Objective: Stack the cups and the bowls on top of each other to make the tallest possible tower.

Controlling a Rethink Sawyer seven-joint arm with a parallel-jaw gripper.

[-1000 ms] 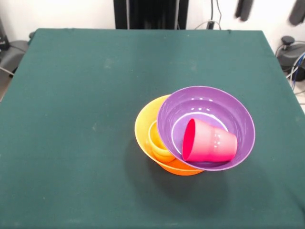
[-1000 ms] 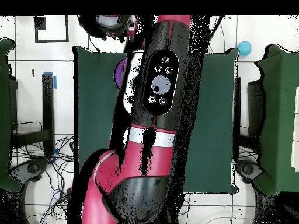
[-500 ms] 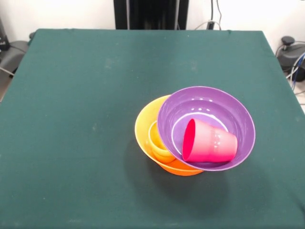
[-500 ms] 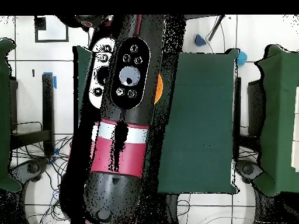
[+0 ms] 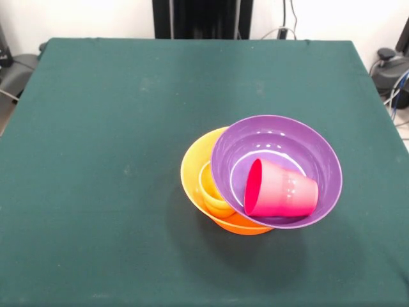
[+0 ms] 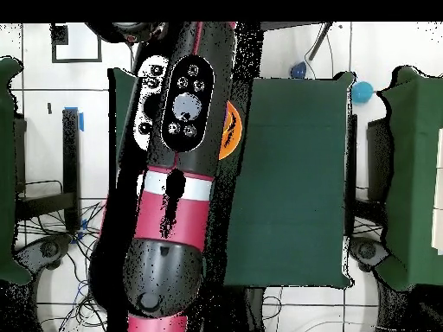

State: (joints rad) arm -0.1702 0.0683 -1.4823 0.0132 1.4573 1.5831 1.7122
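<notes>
In the front view the big orange bowl (image 5: 195, 171) stands right of the table's middle, with a yellow cup (image 5: 213, 189) inside it. The purple bowl (image 5: 276, 144) rests tilted on the orange bowl's right rim. A red cup (image 5: 281, 190) lies on its side in the purple bowl, mouth to the left. In the overhead view only a sliver of the orange bowl (image 6: 229, 130) shows beside the arm (image 6: 182, 173). The arm covers the table's left part and runs to the top edge. The gripper itself cannot be made out. The other cups and bowls are hidden or out of view.
The green table (image 5: 115, 128) fills the front view, with the pedestal (image 5: 201, 19) at its far side. In the overhead view a light blue round thing (image 6: 362, 90) and a dark blue one (image 6: 298, 69) lie off the table's top right corner.
In the overhead view the arm has swung to the picture's left, uncovering a sliver of the orange bowl. Blurred dark shapes at the front view's top right are gone but for one at the right edge. The bowls and cups have not moved.
</notes>
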